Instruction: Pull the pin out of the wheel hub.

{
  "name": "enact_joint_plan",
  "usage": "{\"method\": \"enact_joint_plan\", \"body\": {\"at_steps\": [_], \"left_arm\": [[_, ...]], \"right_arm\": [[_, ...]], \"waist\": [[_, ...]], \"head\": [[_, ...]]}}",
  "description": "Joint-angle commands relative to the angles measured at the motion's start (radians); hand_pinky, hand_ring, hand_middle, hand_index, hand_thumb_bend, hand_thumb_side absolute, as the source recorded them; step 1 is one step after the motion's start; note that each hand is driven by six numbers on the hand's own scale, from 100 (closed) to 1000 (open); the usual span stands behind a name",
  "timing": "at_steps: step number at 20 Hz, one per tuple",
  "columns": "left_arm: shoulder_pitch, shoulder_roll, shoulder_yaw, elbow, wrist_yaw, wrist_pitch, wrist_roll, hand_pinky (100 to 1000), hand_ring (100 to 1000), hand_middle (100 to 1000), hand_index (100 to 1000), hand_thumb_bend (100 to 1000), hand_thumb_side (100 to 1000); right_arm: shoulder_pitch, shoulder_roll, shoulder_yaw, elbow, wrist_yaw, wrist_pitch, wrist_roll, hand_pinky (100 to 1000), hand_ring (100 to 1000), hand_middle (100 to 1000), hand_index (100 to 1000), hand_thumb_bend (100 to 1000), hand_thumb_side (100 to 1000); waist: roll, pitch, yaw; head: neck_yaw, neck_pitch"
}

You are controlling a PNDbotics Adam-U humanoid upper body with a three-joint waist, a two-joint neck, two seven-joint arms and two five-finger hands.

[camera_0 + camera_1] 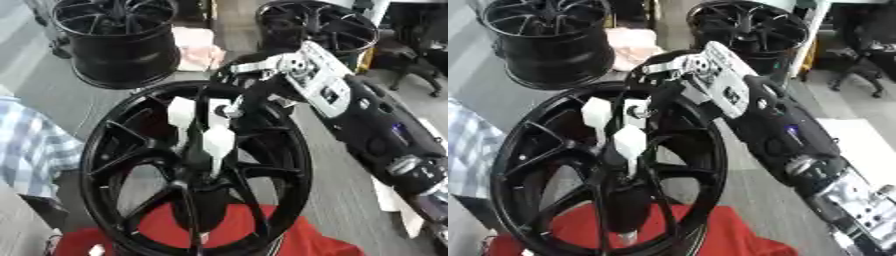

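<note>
Over the upper rim of the wheel, the right robot hand [229,102] comes in from the right side on its black and silver forearm [350,107] and reaches down into the middle of the large glossy black multi-spoke wheel hub [114,150]. Its dark fingers are curled inward near the centre, and just below them stand some white pieces, the lowest one tapered with its tip pointing down [217,142]. I judge this tapered white piece to be the pin or a part around it, but I cannot tell if the fingers really close on it or only rest beside it.

From the robot hand, the pin lies just below and a little toward the robot. Its long axis seems to run along the axle line of the wheel, so the pull should probably go straight outward along this line, not sideways.

Only 1 hand works here; the left robot hand shows in neither view. The wheel hub lies flat over a red cloth [311,240], and 2 more black wheels [114,40] stand behind, well apart.
</note>
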Motion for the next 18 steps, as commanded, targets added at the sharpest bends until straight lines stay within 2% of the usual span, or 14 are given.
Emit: {"method": "enact_joint_plan", "body": {"at_steps": [1,12,18], "left_arm": [[-0.009,0.013,0.000,-0.019,-0.001,0.004,0.000,606,576,604,783,456,557],[-0.012,0.008,0.000,-0.022,-0.005,0.008,-0.002,604,576,604,784,454,557],[-0.012,0.005,0.000,-0.023,-0.007,0.011,-0.002,603,576,604,785,450,560]], "right_arm": [[-0.021,0.000,-0.017,0.012,0.030,-0.009,0.019,829,861,859,934,271,505],[-0.014,0.032,-0.016,0.035,0.049,-0.035,0.026,760,729,670,767,236,459],[-0.013,0.034,-0.007,0.010,0.020,-0.050,-0.017,728,633,508,611,128,353]], "waist": [[0.007,-0.012,0.002],[0.007,-0.012,0.008],[0.007,-0.012,0.010]], "head": [[-0.003,-0.009],[-0.006,-0.009],[-0.006,-0.009]]}}
